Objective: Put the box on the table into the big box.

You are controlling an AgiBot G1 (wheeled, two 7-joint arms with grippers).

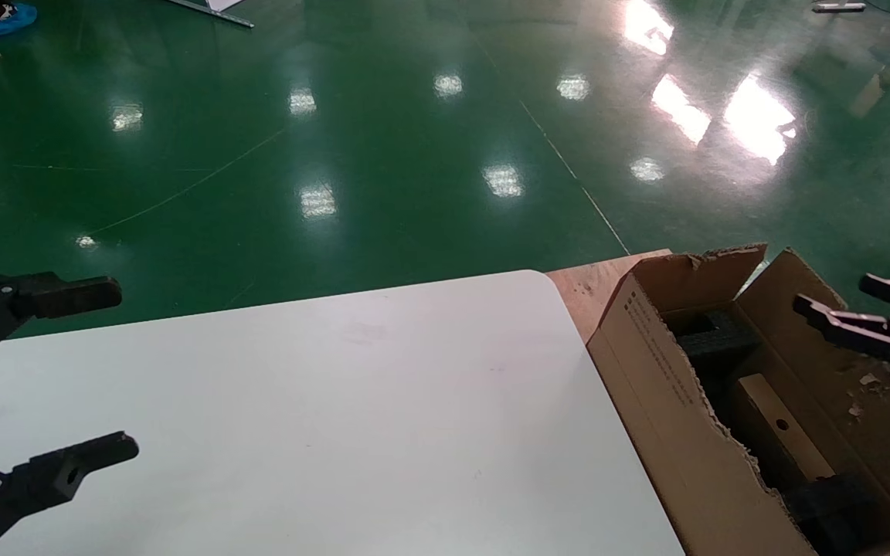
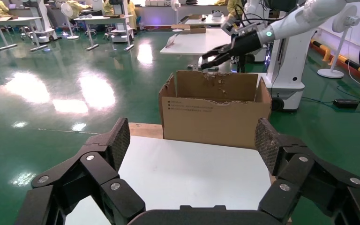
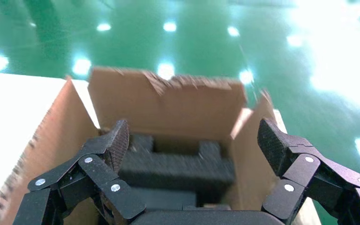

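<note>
The left gripper (image 1: 93, 371) hangs over the near left part of the white table (image 1: 352, 417), fingers spread wide and holding nothing. Past the table's right edge stands the big box (image 1: 669, 417), its torn flaps open. The box (image 1: 781, 434) lies inside it, round hole facing up, between blocks of black foam (image 1: 711, 333). The right gripper (image 1: 839, 301) hovers above the carton's far right side, released and empty.
</note>
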